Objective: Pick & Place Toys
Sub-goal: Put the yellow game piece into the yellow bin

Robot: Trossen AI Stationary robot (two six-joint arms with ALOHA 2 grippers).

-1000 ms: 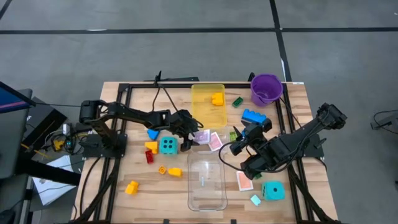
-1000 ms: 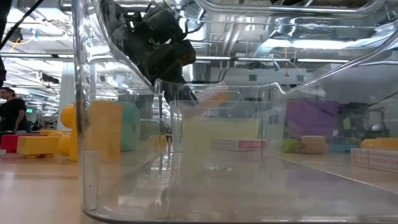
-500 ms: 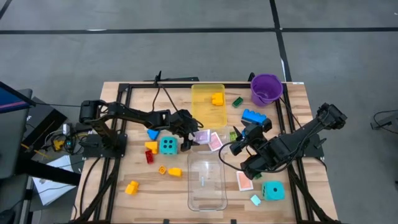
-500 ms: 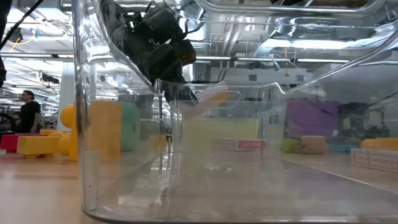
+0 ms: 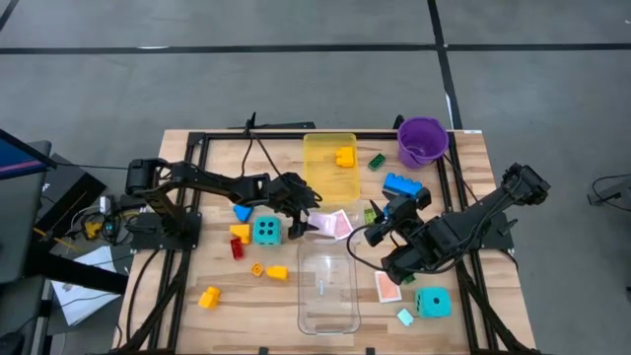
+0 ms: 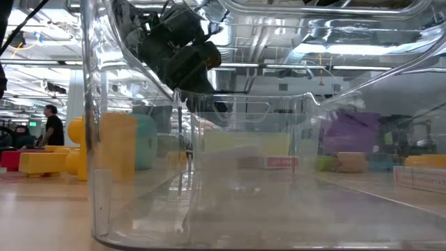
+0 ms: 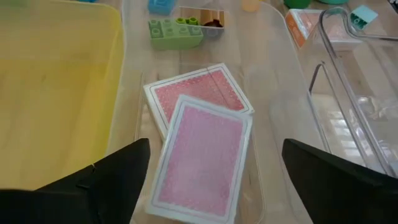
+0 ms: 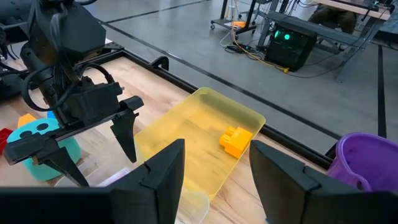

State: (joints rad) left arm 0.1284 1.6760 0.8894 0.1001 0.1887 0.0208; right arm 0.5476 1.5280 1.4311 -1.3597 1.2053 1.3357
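Two pink-backed cards lie flat, one overlapping the other, between the yellow tray and the clear tray. My left gripper hovers open over them, one finger on either side, slanting down. A yellow brick lies in the yellow tray. A cyan die stands just left of my left gripper. My right gripper waits raised and open to the right of the cards, with nothing between its fingers.
A purple bucket stands at the far right. Blue and green bricks lie near it. Yellow, red and orange bricks are scattered at the left. A second die and another card lie at the near right.
The pink card nearest my left gripper has come down out of its fingers and now overlaps the other card; before, the gripper held it above the table. Both arms have stayed in place.
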